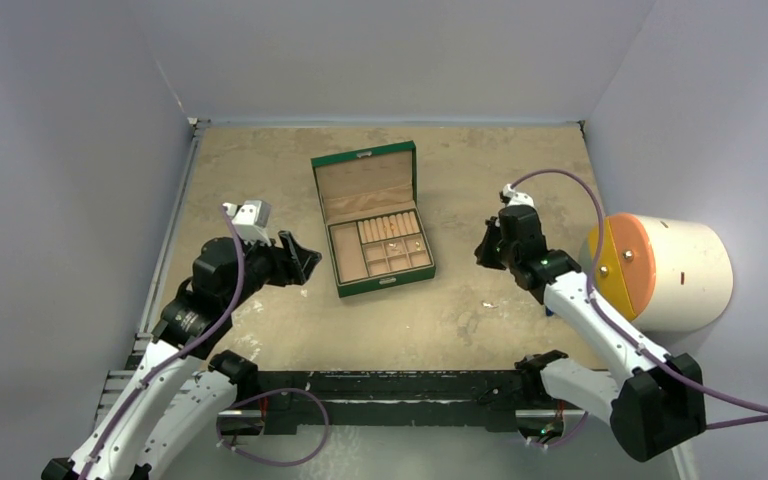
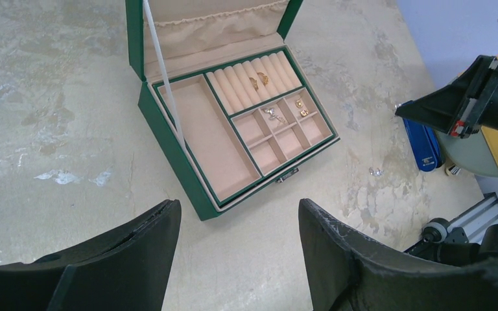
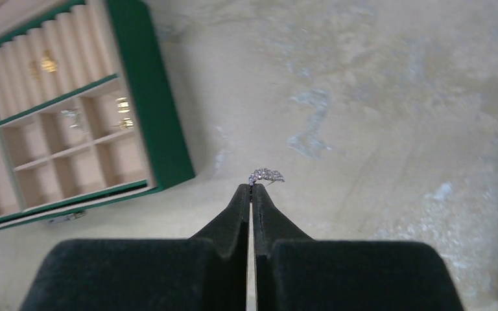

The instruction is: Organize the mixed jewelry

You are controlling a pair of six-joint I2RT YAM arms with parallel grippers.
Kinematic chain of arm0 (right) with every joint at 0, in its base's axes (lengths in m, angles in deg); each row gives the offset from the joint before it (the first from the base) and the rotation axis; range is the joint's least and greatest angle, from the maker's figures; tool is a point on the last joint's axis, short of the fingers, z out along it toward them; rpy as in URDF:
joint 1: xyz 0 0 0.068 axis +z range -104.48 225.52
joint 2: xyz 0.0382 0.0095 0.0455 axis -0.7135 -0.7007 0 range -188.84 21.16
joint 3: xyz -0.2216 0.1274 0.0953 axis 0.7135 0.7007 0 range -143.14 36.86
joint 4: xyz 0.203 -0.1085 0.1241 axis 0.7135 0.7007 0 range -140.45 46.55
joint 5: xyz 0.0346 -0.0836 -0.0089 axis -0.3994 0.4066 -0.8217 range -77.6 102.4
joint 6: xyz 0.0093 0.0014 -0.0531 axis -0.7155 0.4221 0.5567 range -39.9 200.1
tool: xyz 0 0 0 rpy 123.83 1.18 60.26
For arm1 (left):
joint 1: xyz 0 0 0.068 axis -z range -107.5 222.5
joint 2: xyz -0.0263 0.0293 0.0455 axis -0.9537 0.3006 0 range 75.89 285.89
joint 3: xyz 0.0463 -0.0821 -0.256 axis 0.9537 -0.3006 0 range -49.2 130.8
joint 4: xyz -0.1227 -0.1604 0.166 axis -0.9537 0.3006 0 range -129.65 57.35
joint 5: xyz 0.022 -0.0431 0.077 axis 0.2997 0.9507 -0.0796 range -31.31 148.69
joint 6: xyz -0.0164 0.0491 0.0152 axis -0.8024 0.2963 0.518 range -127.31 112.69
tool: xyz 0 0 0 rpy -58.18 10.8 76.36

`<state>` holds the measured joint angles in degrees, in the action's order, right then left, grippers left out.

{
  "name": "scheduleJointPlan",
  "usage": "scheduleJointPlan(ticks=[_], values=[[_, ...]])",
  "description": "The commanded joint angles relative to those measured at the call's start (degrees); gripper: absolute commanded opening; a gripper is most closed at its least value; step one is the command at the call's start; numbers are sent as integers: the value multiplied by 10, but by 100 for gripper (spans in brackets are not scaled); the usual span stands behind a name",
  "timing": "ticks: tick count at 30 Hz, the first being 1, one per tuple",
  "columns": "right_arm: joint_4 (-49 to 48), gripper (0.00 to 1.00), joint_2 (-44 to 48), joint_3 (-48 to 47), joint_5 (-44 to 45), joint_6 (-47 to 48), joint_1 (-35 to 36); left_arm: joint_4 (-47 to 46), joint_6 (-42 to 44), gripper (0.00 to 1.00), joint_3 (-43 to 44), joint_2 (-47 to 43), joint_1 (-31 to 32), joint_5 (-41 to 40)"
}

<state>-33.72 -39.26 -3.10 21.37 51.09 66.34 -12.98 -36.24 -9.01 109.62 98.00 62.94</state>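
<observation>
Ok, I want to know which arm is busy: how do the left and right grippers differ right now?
The left gripper stands wide open and empty; the right gripper is shut, pinching a small sparkly silver piece at its tips. The left gripper is left of the open green jewelry box, the right gripper on its right. Both have black fingers and hang above the table.

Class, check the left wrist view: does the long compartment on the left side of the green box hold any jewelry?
No: the long compartment of the green box shows only bare beige lining.
</observation>
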Motion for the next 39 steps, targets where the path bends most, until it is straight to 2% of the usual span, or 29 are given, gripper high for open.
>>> scheduleJointPlan(ticks=[1, 6, 15, 23, 39], values=[[-59, 0, -15, -45, -123, 58, -2, -20, 0, 66, 12, -8, -5, 4], [-96, 0, -62, -74, -189, 49, 22, -20, 0, 66, 12, -11, -5, 4], [-100, 0, -180, -152, -131, 47, 123, -20, -1, 66, 12, -15, -5, 3], [-101, 0, -232, -155, -113, 33, 134, -19, -1, 66, 12, -20, -5, 1], [-87, 0, -257, -139, -67, 26, 147, -20, -1, 66, 12, -12, -6, 3]])
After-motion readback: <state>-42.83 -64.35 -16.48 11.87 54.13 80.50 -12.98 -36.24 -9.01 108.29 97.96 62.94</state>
